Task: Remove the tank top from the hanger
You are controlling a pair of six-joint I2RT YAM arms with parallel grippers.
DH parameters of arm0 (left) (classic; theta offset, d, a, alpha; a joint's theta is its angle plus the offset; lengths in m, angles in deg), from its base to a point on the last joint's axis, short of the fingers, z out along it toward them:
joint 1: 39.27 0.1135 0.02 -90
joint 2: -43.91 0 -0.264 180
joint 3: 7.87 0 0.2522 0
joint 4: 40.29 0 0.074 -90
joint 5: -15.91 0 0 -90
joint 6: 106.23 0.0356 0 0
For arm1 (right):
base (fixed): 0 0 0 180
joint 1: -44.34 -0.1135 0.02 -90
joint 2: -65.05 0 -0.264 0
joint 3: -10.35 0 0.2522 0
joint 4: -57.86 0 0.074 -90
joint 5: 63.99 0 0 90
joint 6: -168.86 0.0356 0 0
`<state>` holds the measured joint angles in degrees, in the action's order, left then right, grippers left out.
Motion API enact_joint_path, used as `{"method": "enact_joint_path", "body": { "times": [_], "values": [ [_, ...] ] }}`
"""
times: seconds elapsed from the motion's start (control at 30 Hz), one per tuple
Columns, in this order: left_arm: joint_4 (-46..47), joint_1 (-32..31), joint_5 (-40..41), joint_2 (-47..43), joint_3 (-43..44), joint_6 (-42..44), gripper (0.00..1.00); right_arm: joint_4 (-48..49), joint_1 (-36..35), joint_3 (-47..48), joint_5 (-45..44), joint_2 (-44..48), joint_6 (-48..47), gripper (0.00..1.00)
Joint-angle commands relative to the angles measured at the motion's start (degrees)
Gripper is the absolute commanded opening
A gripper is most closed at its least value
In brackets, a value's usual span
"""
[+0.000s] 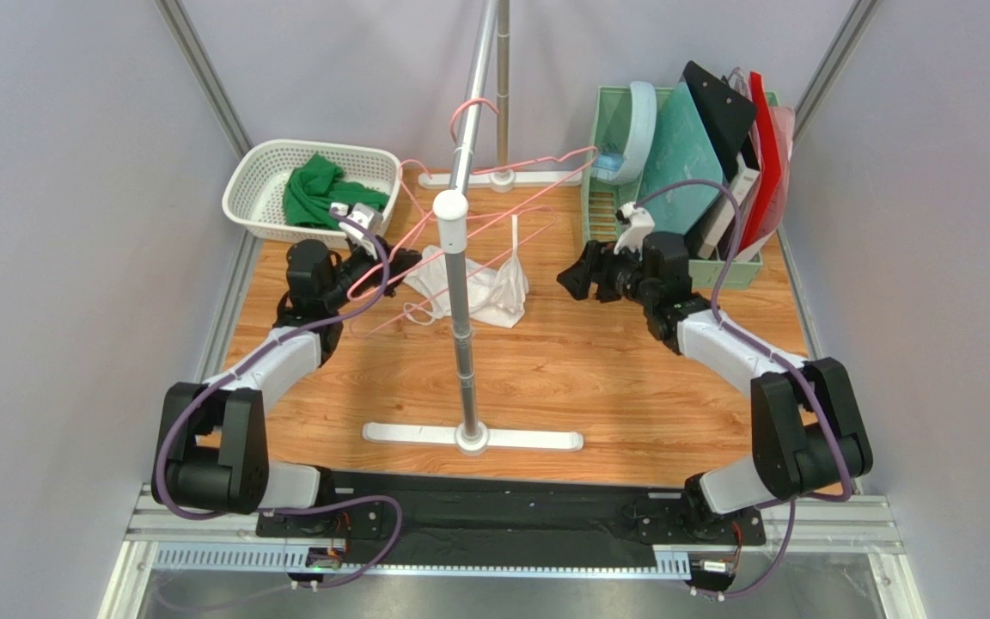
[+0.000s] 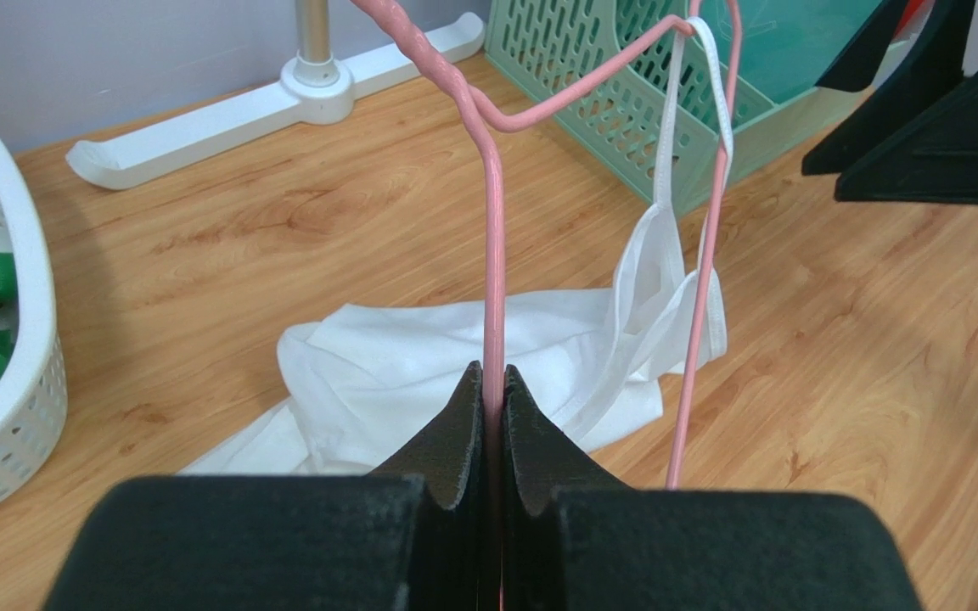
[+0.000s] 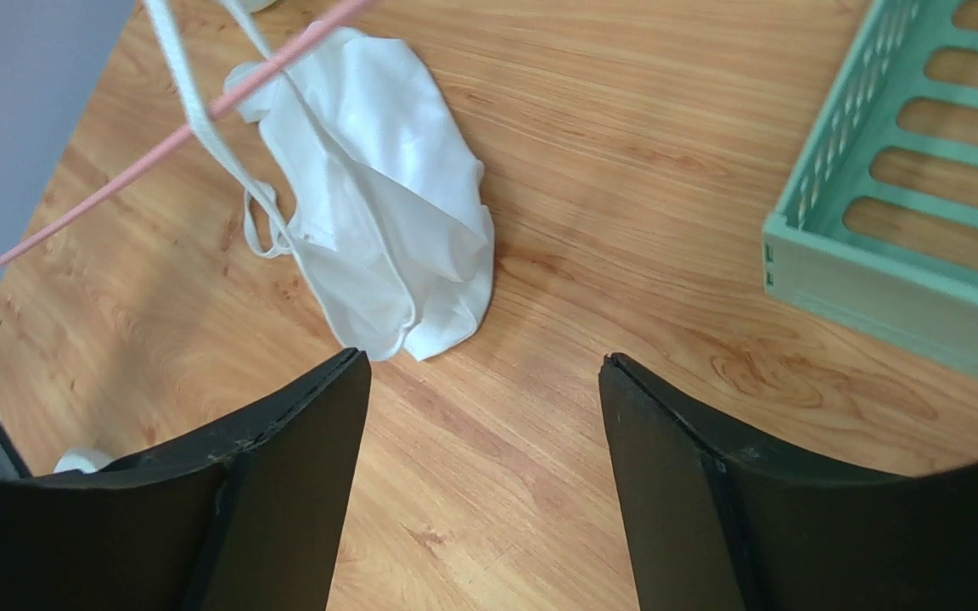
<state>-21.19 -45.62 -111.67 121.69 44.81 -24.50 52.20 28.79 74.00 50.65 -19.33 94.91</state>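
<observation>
The white tank top (image 1: 474,294) lies crumpled on the wooden table beside the rail pole. One strap (image 2: 675,191) still loops over the end of the pink hanger (image 2: 494,229). My left gripper (image 2: 494,382) is shut on the hanger's wire and holds it tilted above the table; it also shows in the top view (image 1: 378,265). My right gripper (image 3: 481,363) is open and empty above bare wood, just right of the tank top (image 3: 386,217). In the top view it (image 1: 574,277) hovers right of the garment. The hanger's wire (image 3: 124,172) crosses the upper left of the right wrist view.
A white basket (image 1: 255,174) holding a green cloth (image 1: 313,191) stands at the back left. A green rack (image 1: 610,194) with boards stands at the back right. The rail stand's pole (image 1: 462,297) and foot (image 1: 474,439) are mid-table. Another pink hanger (image 1: 474,116) hangs on the rail.
</observation>
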Motion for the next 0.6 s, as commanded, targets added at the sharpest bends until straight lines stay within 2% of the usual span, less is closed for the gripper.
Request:
{"method": "enact_joint_path", "body": {
  "times": [0.0, 0.07, 0.13, 0.2, 0.33, 0.57],
  "values": [
    [3.8, 0.1, 0.4, -1.6, 0.1, -0.4, 0.0, 20.0, -7.1, -6.5, -15.7, 1.7, 5.7, 0.74],
    [4.0, 0.0, 1.0, -1.8, -0.3, -0.3, 0.0, 25.2, -11.9, -7.7, -19.8, 1.2, 4.1, 0.74],
    [4.2, 0.1, 1.4, -2.1, -0.5, -0.2, 0.0, 29.0, -14.5, -8.7, -27.2, 1.1, 6.7, 0.73],
    [4.3, 0.0, 1.4, -1.8, -0.4, -0.3, 0.0, 31.6, -15.5, -8.8, -29.7, 0.2, 7.9, 0.71],
    [4.5, 0.1, 0.5, -1.1, -0.1, -0.6, 0.0, 39.7, -18.0, -7.7, -30.7, -3.3, 6.3, 0.61],
    [4.4, 0.1, 0.3, -1.4, -0.2, -0.5, 0.0, 44.9, -19.4, -5.3, -31.3, -6.4, 2.5, 0.47]
  ]
}}
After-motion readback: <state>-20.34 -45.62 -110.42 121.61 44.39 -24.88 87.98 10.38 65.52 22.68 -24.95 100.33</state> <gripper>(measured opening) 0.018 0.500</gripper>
